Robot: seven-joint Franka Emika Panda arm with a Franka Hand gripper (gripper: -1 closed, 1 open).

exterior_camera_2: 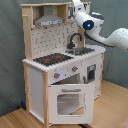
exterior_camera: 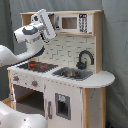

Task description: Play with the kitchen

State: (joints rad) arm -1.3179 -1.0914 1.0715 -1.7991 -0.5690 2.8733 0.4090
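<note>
The kitchen [exterior_camera: 65,85] [exterior_camera_2: 37,85] is a tall toy unit of light wood and white panels. It has a grey hood [exterior_camera_2: 48,20], a black stovetop [exterior_camera: 34,65] [exterior_camera_2: 52,59] with red rings, a sink [exterior_camera: 72,73] [exterior_camera_2: 82,50] and a black faucet [exterior_camera: 85,58] [exterior_camera_2: 75,39]. Its windowed oven door [exterior_camera_2: 70,101] hangs partly open, and the oven cavity [exterior_camera: 29,102] shows dark. My gripper [exterior_camera: 54,24] [exterior_camera_2: 75,7] is raised to the top shelf level, beside the microwave [exterior_camera: 75,23] and right of the hood. Nothing shows in its grasp.
The white arm [exterior_camera: 27,36] [exterior_camera_2: 107,35] reaches over the counter above the stove and sink. Grey curtains [exterior_camera: 117,45] hang behind the unit. A wooden floor [exterior_camera_2: 112,110] lies in front of it. A lower cabinet door [exterior_camera: 62,106] with a dark panel stays closed.
</note>
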